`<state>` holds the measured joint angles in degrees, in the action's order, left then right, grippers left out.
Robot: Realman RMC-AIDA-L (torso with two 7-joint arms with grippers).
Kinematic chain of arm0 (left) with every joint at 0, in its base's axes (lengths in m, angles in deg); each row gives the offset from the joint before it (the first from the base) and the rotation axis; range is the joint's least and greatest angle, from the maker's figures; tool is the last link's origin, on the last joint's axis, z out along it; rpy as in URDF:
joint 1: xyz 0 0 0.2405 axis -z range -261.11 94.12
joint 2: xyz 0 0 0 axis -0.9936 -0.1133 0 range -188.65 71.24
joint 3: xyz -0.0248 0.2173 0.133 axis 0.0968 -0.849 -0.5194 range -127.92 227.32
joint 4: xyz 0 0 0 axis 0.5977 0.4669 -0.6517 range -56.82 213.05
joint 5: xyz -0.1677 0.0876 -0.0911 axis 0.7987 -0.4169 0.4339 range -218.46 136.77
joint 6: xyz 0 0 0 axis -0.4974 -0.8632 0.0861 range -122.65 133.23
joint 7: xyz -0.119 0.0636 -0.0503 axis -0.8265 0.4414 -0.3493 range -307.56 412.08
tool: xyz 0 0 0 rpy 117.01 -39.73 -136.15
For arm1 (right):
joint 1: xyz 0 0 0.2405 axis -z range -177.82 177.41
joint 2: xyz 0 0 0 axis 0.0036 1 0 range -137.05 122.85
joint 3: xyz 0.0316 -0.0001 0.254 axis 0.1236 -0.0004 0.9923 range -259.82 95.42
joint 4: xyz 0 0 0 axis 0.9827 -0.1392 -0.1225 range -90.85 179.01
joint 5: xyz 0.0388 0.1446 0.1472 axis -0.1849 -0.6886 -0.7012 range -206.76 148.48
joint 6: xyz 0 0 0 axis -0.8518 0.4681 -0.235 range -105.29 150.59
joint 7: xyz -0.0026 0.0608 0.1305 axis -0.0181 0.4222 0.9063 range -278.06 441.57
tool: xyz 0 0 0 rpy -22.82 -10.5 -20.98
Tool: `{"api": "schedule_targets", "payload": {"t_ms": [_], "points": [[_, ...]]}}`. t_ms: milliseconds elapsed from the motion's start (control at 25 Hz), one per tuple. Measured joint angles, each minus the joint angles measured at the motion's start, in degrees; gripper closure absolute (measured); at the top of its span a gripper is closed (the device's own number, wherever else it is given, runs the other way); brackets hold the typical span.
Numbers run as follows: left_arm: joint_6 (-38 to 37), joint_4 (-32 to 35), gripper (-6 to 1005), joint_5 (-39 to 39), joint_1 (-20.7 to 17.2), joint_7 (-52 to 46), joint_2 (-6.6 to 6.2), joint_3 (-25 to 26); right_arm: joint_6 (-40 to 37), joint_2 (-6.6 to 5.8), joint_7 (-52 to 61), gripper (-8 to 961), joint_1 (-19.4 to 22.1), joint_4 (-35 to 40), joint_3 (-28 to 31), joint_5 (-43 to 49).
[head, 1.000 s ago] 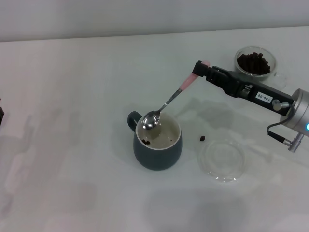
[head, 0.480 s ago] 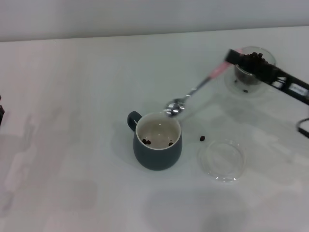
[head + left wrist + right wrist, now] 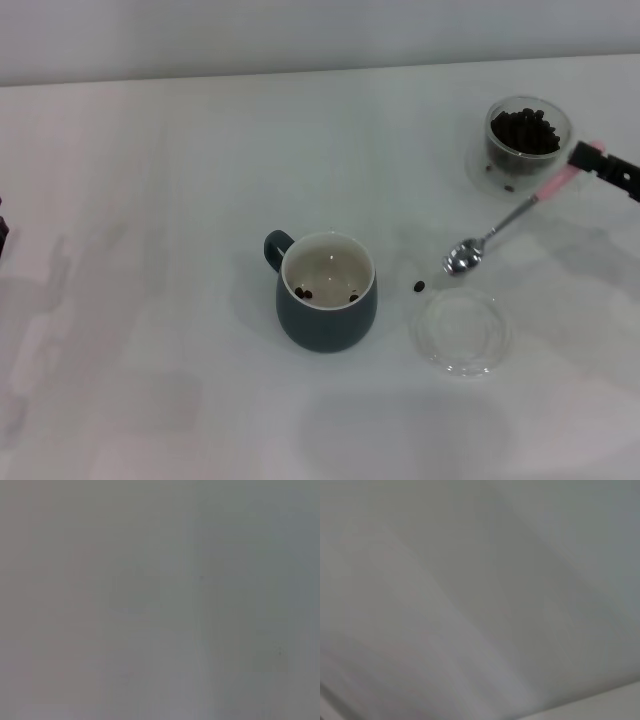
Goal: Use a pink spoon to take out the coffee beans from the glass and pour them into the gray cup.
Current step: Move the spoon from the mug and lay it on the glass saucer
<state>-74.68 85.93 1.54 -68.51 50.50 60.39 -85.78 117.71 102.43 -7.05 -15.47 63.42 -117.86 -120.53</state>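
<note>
The gray cup [image 3: 327, 292] stands at the middle of the table with a few coffee beans [image 3: 303, 293] on its cream bottom. The glass [image 3: 527, 137] stands at the far right, full of dark beans. My right gripper [image 3: 583, 157] is at the right edge, shut on the pink handle of the pink spoon [image 3: 500, 228]. The spoon's empty metal bowl [image 3: 461, 258] hangs between the glass and the gray cup, above the table. My left gripper is out of view; only a dark edge of that arm [image 3: 3, 235] shows at the far left.
A flat clear glass dish [image 3: 461, 331] lies right of the gray cup. One loose bean [image 3: 419, 287] lies on the white table between cup and dish. Loose beans [image 3: 508, 186] lie by the glass base. Both wrist views show only plain gray surface.
The spoon was tipped over the gray cup, then lifted off and swung right. My right arm has drawn back toward the right edge, with the spoon bowl now near the glass dish.
</note>
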Motion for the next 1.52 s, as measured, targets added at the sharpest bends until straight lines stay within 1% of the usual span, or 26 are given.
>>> {"api": "schedule_targets", "payload": {"t_ms": [160, 520, 1040, 1240, 1520], "points": [[0.0, 0.0, 434, -0.1, 0.0, 0.0, 0.00, 0.0, -0.7, -0.45, 0.0, 805, 0.8, 0.3, 0.0, 2.3], [0.0, 0.0, 434, -0.2, 0.0, 0.0, 0.09, 0.0, -5.2, -0.08, 0.0, 805, 1.1, 0.1, 0.2, 7.1], [0.0, 0.0, 433, -0.2, 0.0, 0.0, -0.01, 0.0, -8.0, -0.10, 3.4, 806, 1.0, -1.4, -0.1, 10.3], [0.0, 0.0, 433, -0.2, 0.0, 0.1, 0.00, 0.0, -8.0, 0.27, 5.2, 793, 0.4, -1.5, -0.1, 10.9], [0.0, 0.0, 433, 0.0, 0.1, 0.1, 0.00, 0.0, -9.2, 1.35, 6.6, 775, -1.4, -2.3, -0.2, 13.1]]}}
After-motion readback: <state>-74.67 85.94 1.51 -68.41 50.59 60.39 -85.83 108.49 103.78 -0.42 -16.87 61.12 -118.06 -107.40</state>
